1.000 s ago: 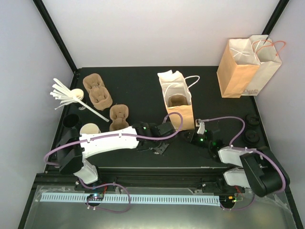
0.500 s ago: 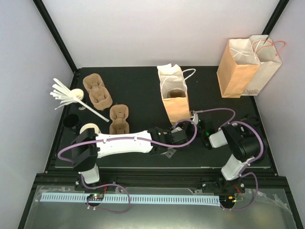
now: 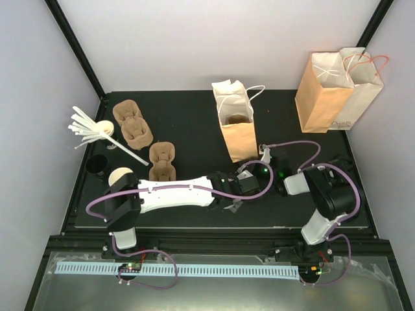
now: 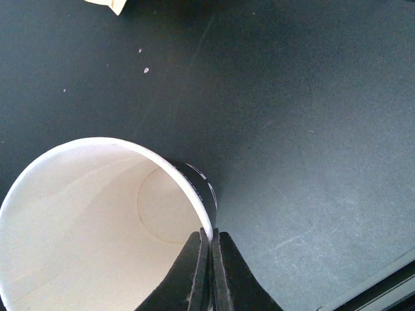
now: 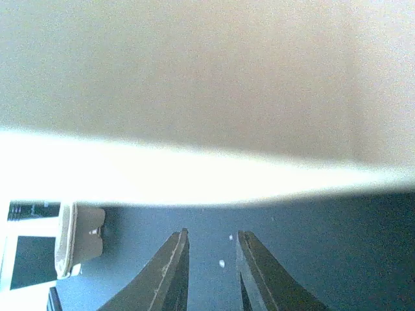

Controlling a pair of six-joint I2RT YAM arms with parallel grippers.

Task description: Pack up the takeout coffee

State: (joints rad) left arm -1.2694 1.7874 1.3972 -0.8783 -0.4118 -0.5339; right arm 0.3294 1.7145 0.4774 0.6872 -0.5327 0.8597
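My left gripper (image 4: 212, 232) is shut on the rim of a lidless cup (image 4: 97, 220) with a white inside and a black outer wall. It holds the cup low over the black mat. In the top view this gripper (image 3: 235, 202) is at the front centre and hides the cup. A small black round-topped cup (image 3: 98, 165), apparently the takeout coffee, stands at the far left. The open brown paper bag (image 3: 237, 133) stands upright at centre with a pulp carrier inside. My right gripper (image 3: 266, 160) is open and empty, right beside the bag's lower right side; the bag wall (image 5: 194, 97) fills its view, just beyond the gripper (image 5: 211, 234).
Pulp cup carriers (image 3: 133, 123) (image 3: 162, 161) lie at the left. White stirrers (image 3: 91, 128) and a stack of cream cups (image 3: 120, 175) are beside them. Two more paper bags (image 3: 337, 91) stand at the back right. Loose black lids (image 3: 342, 175) lie by the right edge.
The centre bag has shifted back and stands more upright. My right arm folded in and its gripper moved up to the bag's right side. My left gripper moved right with the cup.
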